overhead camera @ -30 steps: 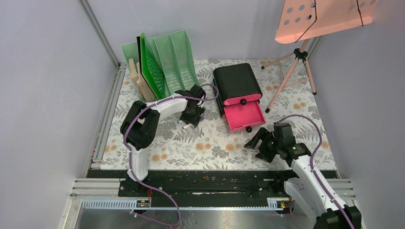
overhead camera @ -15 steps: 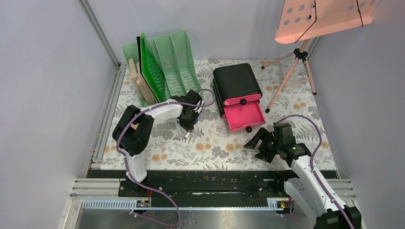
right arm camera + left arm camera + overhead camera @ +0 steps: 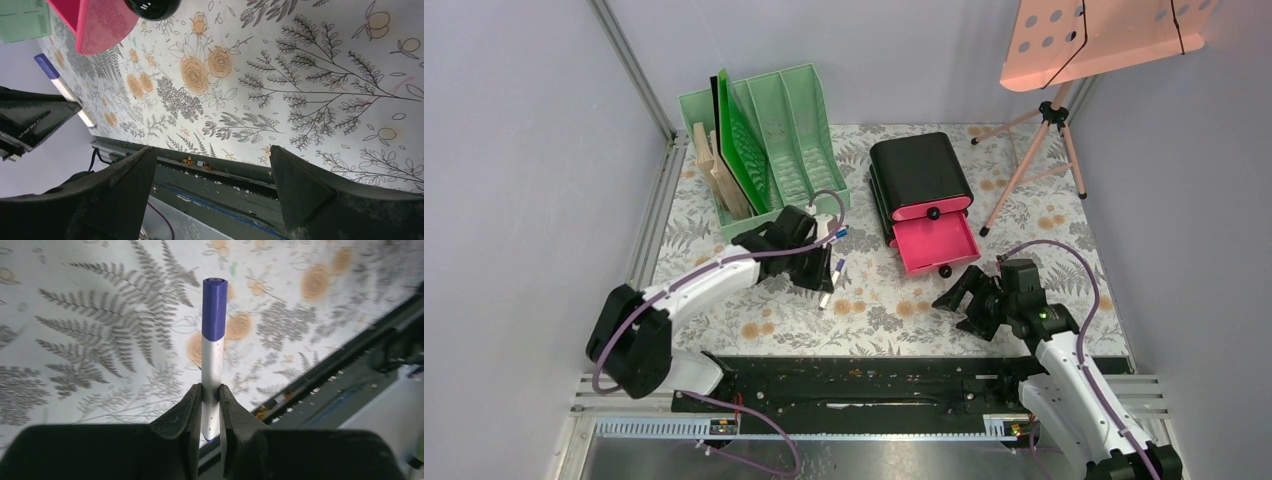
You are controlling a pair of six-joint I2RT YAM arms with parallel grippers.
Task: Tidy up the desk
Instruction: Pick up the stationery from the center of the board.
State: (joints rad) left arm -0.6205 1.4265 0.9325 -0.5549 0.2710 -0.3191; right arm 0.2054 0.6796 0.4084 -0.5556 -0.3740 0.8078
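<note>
Marker (image 3: 832,282), white-barrelled with a purple cap, is pinched in the narrow jaws of the left gripper (image 3: 816,270) over the desk (image 3: 874,305) in the top view. Its long axis runs roughly 1 to 7 o'clock, the open pink drawer (image 3: 936,243) lies at about 2 o'clock from it, and the right gripper (image 3: 969,298), spread wide and empty, hovers at 5 o'clock of that drawer. From the left wrist, the barrel stands out at 12 o'clock between the fingers, gripped near its tail, with fern cloth beneath. From the right wrist, the marker shows at 9 o'clock, well apart from those jaws, so stowing it looks like the left arm's job.
</note>
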